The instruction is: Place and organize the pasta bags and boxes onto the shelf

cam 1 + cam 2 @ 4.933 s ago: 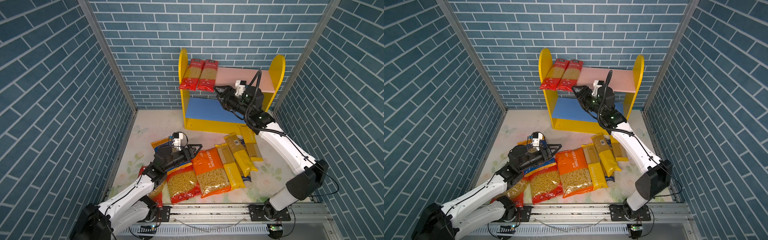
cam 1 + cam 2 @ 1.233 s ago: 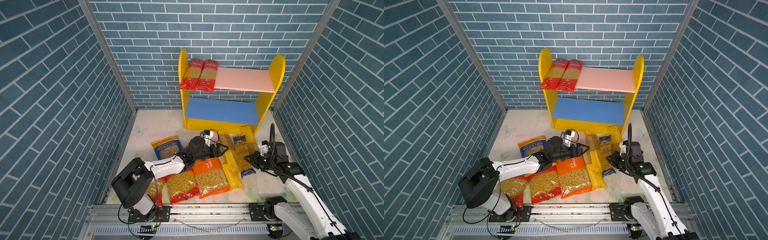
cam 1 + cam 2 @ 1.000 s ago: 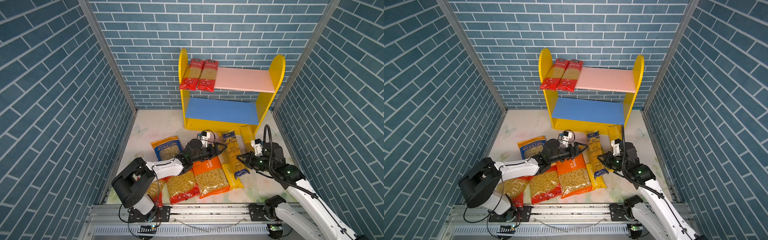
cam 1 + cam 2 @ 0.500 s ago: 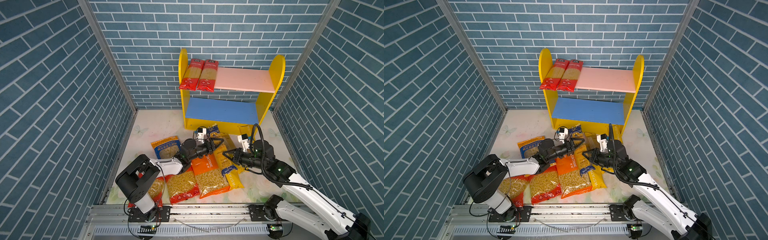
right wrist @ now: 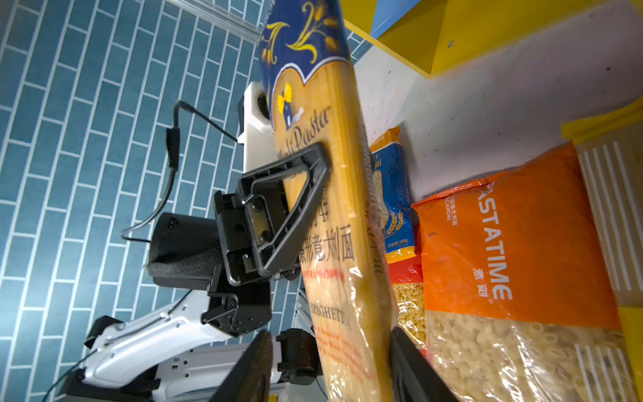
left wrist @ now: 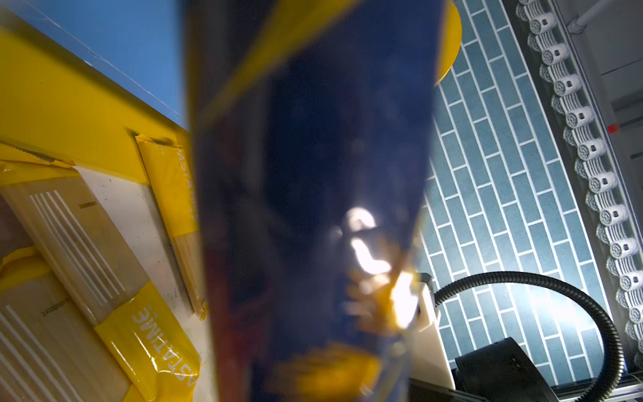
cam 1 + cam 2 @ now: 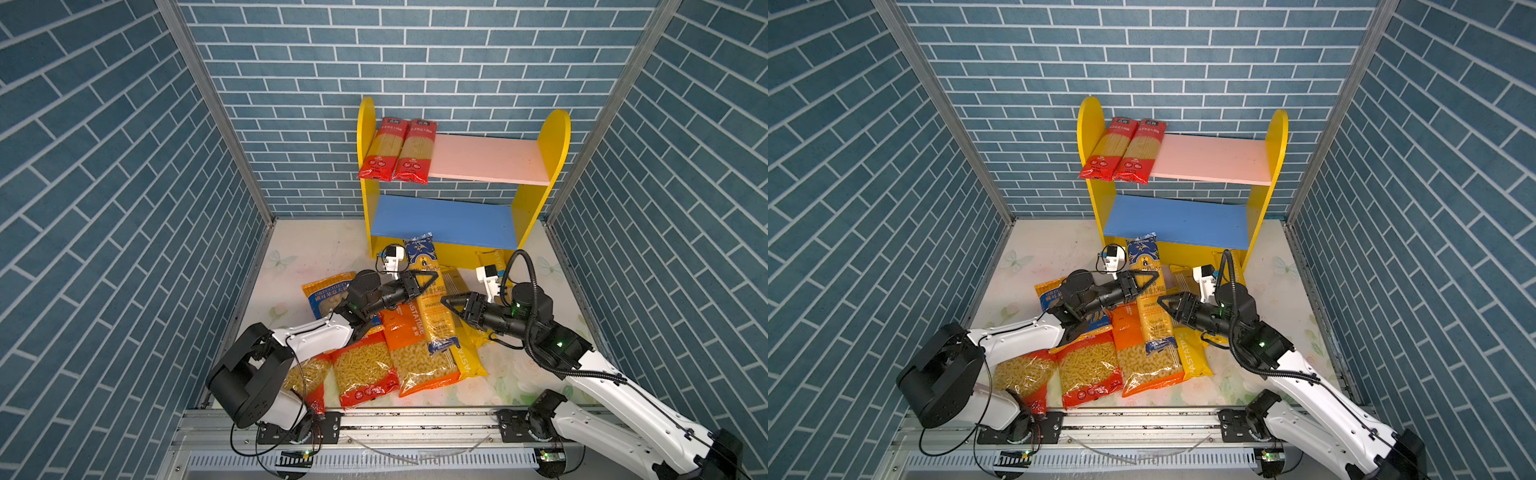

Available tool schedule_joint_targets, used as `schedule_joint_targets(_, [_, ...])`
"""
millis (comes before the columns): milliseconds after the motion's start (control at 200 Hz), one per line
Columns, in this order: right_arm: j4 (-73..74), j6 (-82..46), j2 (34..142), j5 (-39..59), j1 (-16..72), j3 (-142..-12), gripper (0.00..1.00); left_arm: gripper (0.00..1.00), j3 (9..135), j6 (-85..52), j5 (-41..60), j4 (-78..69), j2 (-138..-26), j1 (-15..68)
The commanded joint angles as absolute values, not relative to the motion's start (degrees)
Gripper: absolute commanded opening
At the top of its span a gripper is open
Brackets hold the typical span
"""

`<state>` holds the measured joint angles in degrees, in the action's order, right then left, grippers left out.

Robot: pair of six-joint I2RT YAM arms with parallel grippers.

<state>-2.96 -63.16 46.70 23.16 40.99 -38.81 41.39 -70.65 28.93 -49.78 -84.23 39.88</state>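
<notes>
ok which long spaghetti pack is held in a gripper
The dark blue-topped spaghetti pack, clamped in the left gripper; the two red packs lie on the pink shelf board, the yellow ones on the table.

robot lab cell — brick-print walls (image 7: pixel 104 166), aluminium rail (image 7: pixel 415 422)

The left arm (image 7: pixel 309 334) and right arm (image 7: pixel 631 401) share one build: glossy white shell links joined by black cylindrical joints, each on a bulky black base (image 7: pixel 245 382) bolted to a silver rail (image 7: pixel 415 422). The left end effector (image 7: pixel 432 279) and right end effector (image 7: pixel 445 301) are matt black, with open triangular frame fingers (image 5: pixel 302 209) and small screw heads (image 5: pixel 266 234). A white camera block (image 7: pixel 392 261) tops each wrist. A thin black wire (image 5: pixel 173 146) feeds the left one and a ribbed black hose (image 6: pixel 522 277) the right. Green lights (image 7: pixel 559 344) glow on the right arm.
</notes>
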Motion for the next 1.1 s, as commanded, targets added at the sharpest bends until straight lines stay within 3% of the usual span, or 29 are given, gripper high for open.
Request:
schedule_joint_targets(0, [-2.54, -58.86, 43.7, 23.34, 41.06, -36.47, 0.68, 0.19, 45.79, -69.71, 30.4, -52.3, -80.31, 38.53])
schedule_joint_targets(180, [-2.11, -59.16, 43.05, 26.55, 41.46, -34.22, 0.8, 0.19, 48.7, -70.27, 30.26, -50.96, -77.9, 37.71])
schedule_joint_targets(390, [6.24, -61.11, 44.56, 27.95, 43.91, -33.56, 0.79, 0.19, 53.08, -71.89, 29.94, -51.66, -77.65, 37.71])
schedule_joint_targets(605, [16.68, -65.29, 42.64, 22.51, 44.21, -30.95, 0.56, 0.23, 55.19, -70.22, 31.0, -48.96, -77.79, 38.5])
schedule_joint_targets(790, [22.65, -65.1, 41.71, 21.26, 44.12, -29.98, 0.49, 0.23, 59.1, -68.56, 31.78, -45.46, -78.33, 38.88])
schedule_joint_targets(970, [31.98, -63.91, 45.63, 21.23, 44.12, -32.47, 0.23, 0.26, 68.9, -63.61, 34.25, -34.83, -79.62, 39.24])
schedule_joint_targets(1095, [31.99, -60.17, 49.12, 23.61, 44.17, -37.96, 0.14, 0.29, 74.36, -59.9, 35.16, -29.83, -80.61, 39.24])
